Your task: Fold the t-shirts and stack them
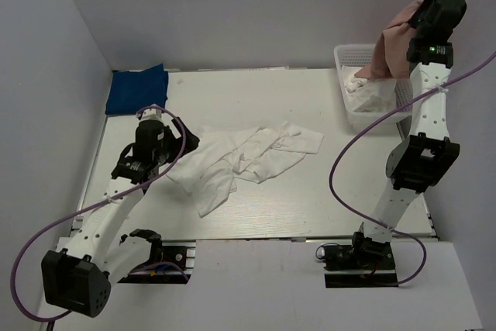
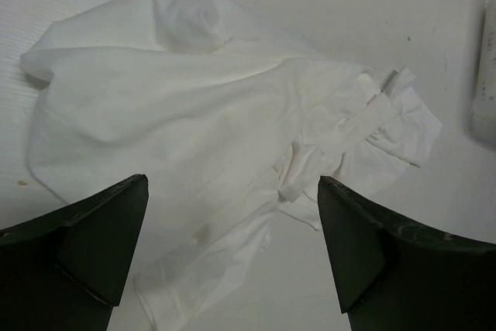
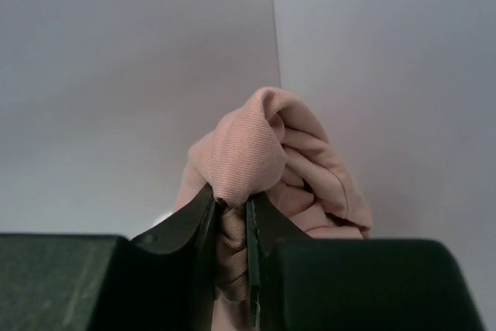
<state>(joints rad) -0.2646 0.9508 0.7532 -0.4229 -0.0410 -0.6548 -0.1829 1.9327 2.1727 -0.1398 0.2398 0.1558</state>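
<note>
A white t-shirt (image 1: 248,156) lies crumpled in the middle of the table, its pale side up; it also fills the left wrist view (image 2: 194,106). My left gripper (image 1: 184,143) is open and empty just left of its edge, the jaws wide apart above the cloth (image 2: 232,246). A folded royal-blue t-shirt (image 1: 137,89) lies at the far left corner. My right gripper (image 1: 415,17) is shut on the dusty-pink t-shirt (image 1: 391,52) and holds it high above the basket; the pink cloth bunches between the jaws (image 3: 240,160).
A white mesh basket (image 1: 345,56) stands at the far right with white cloth (image 1: 370,92) in it. Walls close in the table on the left, back and right.
</note>
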